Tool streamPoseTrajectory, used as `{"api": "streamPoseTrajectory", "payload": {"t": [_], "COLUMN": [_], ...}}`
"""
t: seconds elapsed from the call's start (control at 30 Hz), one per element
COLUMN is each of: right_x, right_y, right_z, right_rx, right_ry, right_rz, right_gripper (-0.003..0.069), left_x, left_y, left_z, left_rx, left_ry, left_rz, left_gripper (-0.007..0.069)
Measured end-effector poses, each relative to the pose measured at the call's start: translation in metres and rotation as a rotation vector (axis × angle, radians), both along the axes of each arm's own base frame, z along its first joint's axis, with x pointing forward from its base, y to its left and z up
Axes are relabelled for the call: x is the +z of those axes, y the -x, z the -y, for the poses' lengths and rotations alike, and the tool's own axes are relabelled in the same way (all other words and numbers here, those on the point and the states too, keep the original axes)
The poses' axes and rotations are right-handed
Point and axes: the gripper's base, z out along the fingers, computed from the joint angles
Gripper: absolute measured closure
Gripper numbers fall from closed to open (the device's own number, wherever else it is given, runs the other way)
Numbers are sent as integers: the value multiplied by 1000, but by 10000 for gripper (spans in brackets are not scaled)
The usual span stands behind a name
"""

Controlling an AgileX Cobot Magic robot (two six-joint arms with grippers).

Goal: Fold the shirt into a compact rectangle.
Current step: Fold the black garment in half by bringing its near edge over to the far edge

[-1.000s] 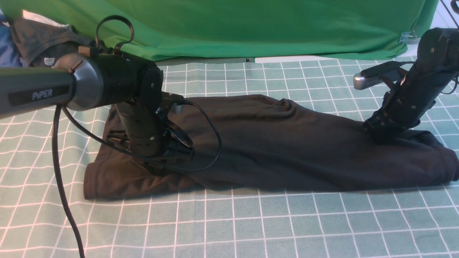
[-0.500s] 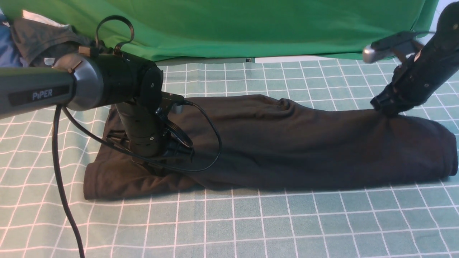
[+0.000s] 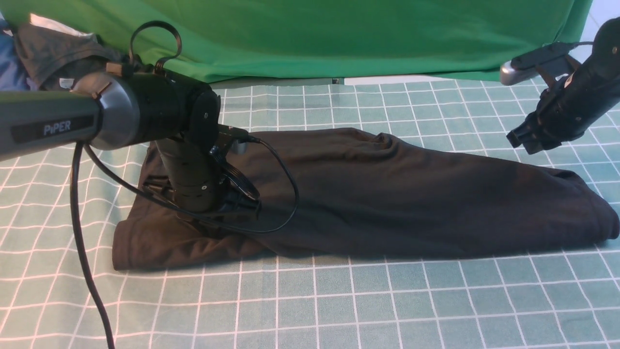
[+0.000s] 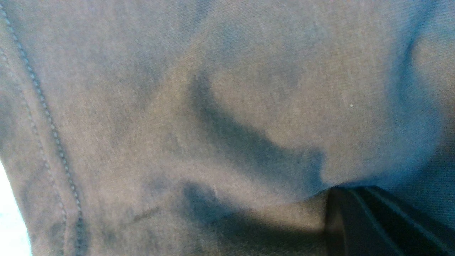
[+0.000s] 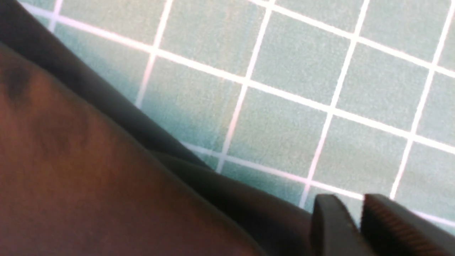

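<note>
Lengthwise, the shirt (image 3: 387, 194) lies as one long dark band across the checked tablecloth (image 3: 339, 300).

Its black cloth swallows most folds, so which face is up cannot be told. The left gripper (image 3: 213, 218) is pushed down into the shirt's left part, jaws closed on a pucker of fabric. The left wrist view gives only one dark finger (image 4: 373, 220) amid blurred cloth. The right gripper (image 3: 525, 140) hangs above the shirt's right end, clear of it. Its fingertips (image 5: 387, 220) are a narrow slit apart, holding nothing, and its arm is cut off by the frame edge. Behind hangs a green cloth (image 3: 339, 34), and a grey garment (image 3: 48, 53) sits far left, partly hidden.
</note>
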Motion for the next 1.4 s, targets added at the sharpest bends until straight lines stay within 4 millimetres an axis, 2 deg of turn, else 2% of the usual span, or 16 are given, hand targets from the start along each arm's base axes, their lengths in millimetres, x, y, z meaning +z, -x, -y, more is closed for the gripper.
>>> {"api": "streamPoseTrajectory", "payload": {"t": [0.1,0.13,0.2,0.27,0.3,0.43,0.7,0.83,0.9,1.0,1.03,1.07,1.13,1.27,1.4], "right_x": [9,20,29,33,33,19,-13,-21,-27,-31,-31,-31,-31,-28,-3], "right_y": [4,8,13,15,16,14,10,9,8,7,8,8,8,9,11], "right_z": [0,0,1,1,1,0,-2,-3,-3,-3,-3,-3,-3,-3,-2], "right_rx": [-22,-40,-40,-35,-24,-9,28,54,57,61,62,66,72,70,54], "right_ry": [-10,-19,-20,-18,-14,-5,-9,-6,-6,-5,-5,-4,-4,-3,0], "right_rz": [-1,3,-3,-2,-12,-63,-151,-168,-178,-188,-189,-192,-198,-192,-120], "right_gripper": [455,415,380,358,327,262,237,281,329,492,504,573,619,631,632], "left_x": [2,7,16,24,35,57,62,62,61,61,61,61,61,61,61], "left_y": [0,0,2,2,4,7,13,14,14,14,14,15,15,16,16], "left_z": [-1,-1,-1,-1,-2,-3,-5,-5,-4,-4,-4,-4,-4,-4,-4], "left_rx": [16,18,28,32,36,35,29,28,30,32,32,32,32,32,31], "left_ry": [-9,-7,2,11,24,45,29,31,36,42,41,41,40,39,38], "left_rz": [-9,-3,24,49,83,147,107,102,99,95,94,89,85,81,77], "left_gripper": [618,618,618,618,618,618,618,618,618,618,618,618,618,618,618]}}
